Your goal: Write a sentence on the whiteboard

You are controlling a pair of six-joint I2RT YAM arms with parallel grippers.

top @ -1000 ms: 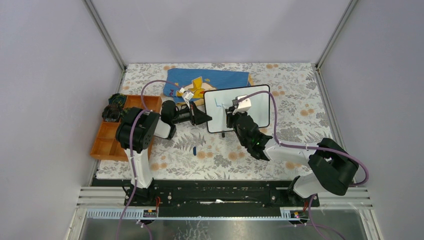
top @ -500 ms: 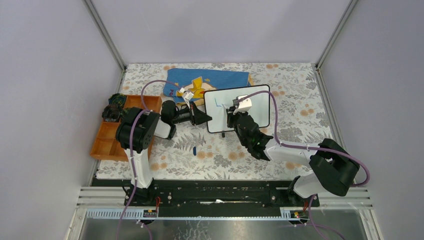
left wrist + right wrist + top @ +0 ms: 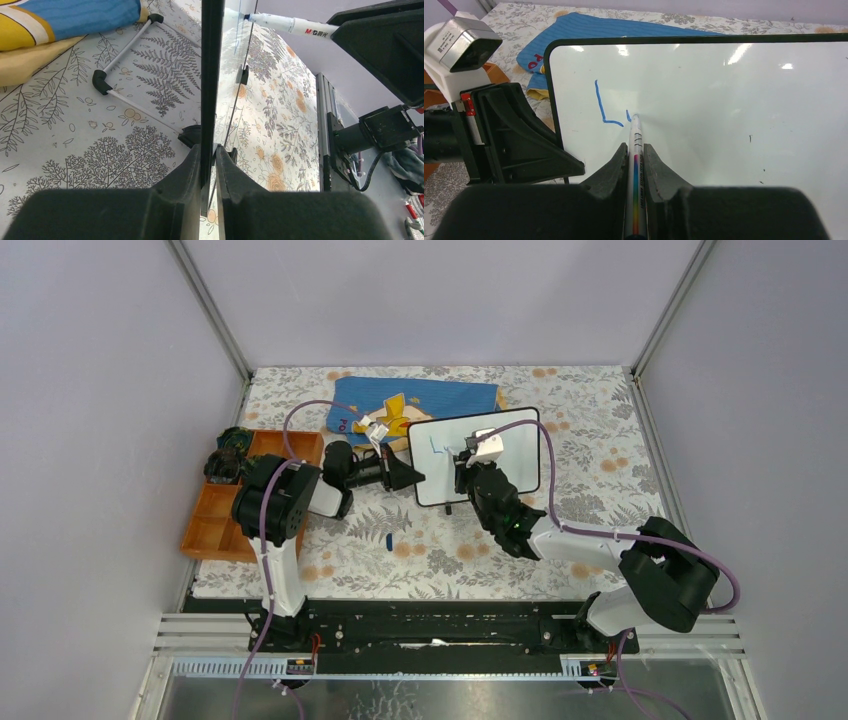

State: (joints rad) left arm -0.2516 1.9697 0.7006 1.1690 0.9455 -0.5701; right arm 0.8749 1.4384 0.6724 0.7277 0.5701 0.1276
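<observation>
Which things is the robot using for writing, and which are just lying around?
Using: whiteboard, marker, blue letter L, left claw gripping the board's edge, right claw holding the marker.
Lying around: blue cloth, orange tray, small blue piece.

Bright, even overhead light, soft glare spots on the whiteboard (image 3: 724,125), foreground perhaps slightly blurred.

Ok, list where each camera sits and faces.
Top external: above, behind the robot, looking down at the whiteboard; both arms show.
Left wrist: on the left arm, sighting along the whiteboard's edge; left tool clamps it.
Right wrist: faces the whiteboard front; right tool grips the marker.
Shared: both wrist views show whiteboard and marker.
</observation>
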